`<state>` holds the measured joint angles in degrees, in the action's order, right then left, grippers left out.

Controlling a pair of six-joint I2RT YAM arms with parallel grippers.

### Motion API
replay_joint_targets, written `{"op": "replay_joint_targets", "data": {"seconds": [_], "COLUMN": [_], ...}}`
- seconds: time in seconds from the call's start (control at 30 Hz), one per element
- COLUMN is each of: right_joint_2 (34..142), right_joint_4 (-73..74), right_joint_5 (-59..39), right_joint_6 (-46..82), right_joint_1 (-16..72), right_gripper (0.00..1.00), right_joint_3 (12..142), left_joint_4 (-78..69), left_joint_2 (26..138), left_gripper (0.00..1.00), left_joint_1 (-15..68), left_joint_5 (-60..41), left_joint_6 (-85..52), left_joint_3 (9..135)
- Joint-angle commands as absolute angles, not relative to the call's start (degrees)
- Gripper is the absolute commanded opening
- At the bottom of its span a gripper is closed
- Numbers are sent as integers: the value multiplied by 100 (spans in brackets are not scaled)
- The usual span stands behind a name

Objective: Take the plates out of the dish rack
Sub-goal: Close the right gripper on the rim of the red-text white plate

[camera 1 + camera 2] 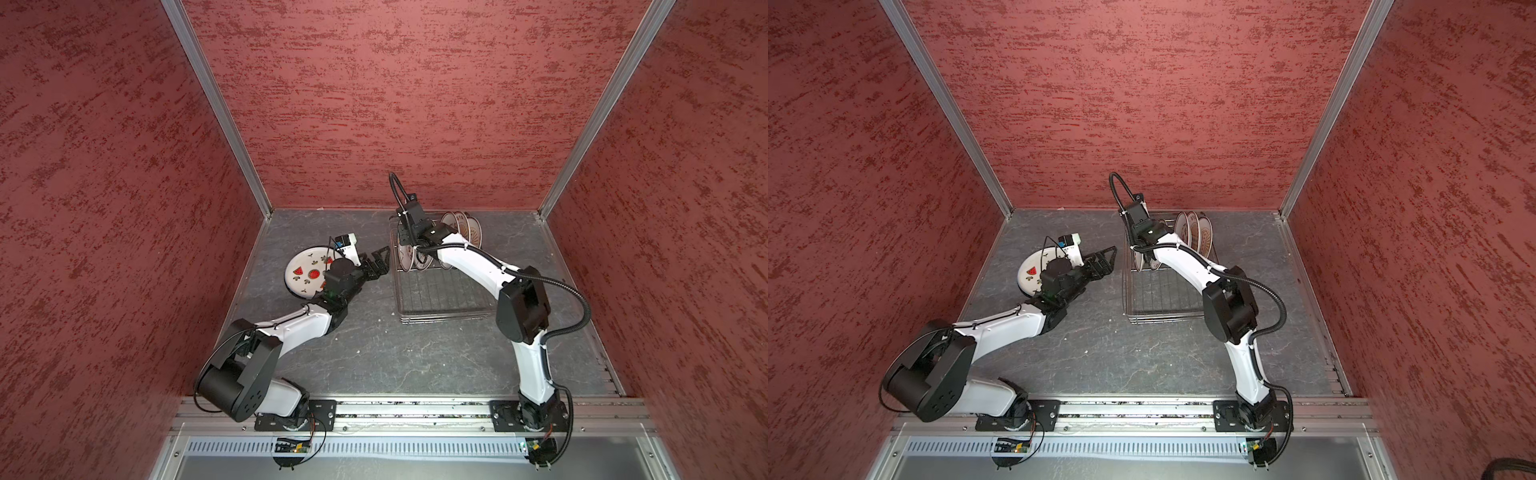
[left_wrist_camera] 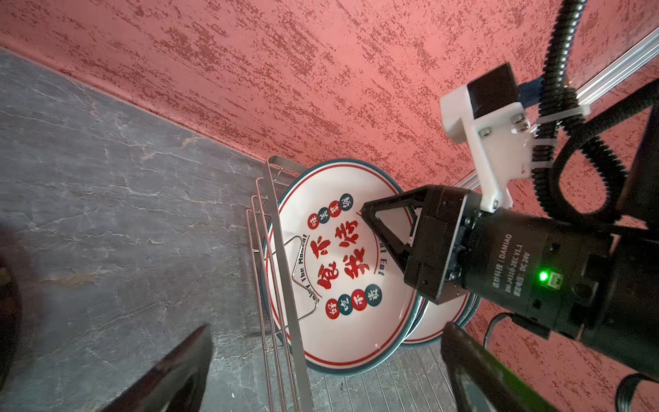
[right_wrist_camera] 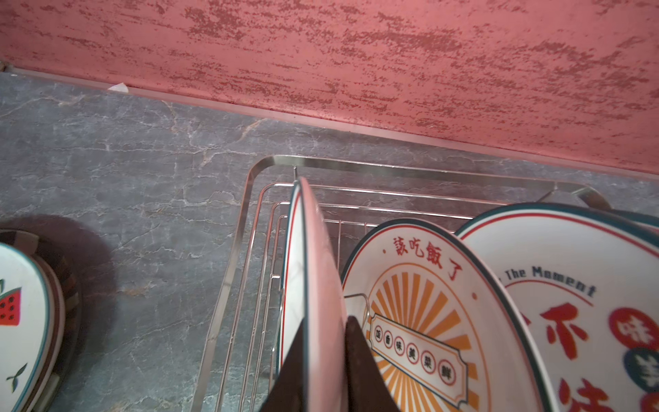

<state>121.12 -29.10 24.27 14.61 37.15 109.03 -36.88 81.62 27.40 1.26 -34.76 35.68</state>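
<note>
The silver wire dish rack (image 1: 440, 299) (image 1: 1163, 301) stands at the back right of the table. Several plates stand upright in its far end. My right gripper (image 3: 326, 371) reaches down over the leftmost plate (image 3: 313, 249), seen edge-on, with one finger on each face. From the left wrist view this plate (image 2: 342, 267) shows red characters, and a right finger (image 2: 388, 221) lies against its face. Behind it stand a sunburst plate (image 3: 420, 314) and another red-character plate (image 3: 570, 303). My left gripper (image 1: 376, 264) (image 2: 321, 371) hangs open just left of the rack, holding nothing.
A watermelon plate (image 1: 303, 272) (image 1: 1032, 272) (image 3: 18, 321) lies flat on a small stack at the left of the table, partly under my left wrist. The near half of the rack holds no plates. Red walls close in on the back and sides.
</note>
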Motion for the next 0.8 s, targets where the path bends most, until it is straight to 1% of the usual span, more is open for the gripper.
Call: {"op": "replay_joint_targets", "data": {"seconds": [0.0,0.13,0.3,0.47,0.77], "right_joint_2": [12231,12168,11952,11905,11735], "right_joint_4": [-2895,-2894,-2555,-2531,-2321], "right_joint_5": [2494,2611,2591,2593,2697], "right_joint_6": [1340,1257,1216,1095,916], "right_joint_1": [3786,3824,3839,3849,3850], "right_gripper": [16,15,12,8,8], "right_joint_3": [11197,11199,10908,10923,10759], "left_joint_4": [-3667,-3644,-3340,-3448,-3451], "left_joint_2": [8112,8026,7768,7638,7558], "left_gripper": [99,99,100,99,99], "left_joint_1": [2786,2799,2799,2839,3065], "left_joint_5": [199,145,254,362,655], "left_joint_6": [-3348,-3317,-3147,-3217,-3188], "left_joint_3": [3631,3644,3723,3553,3540]}}
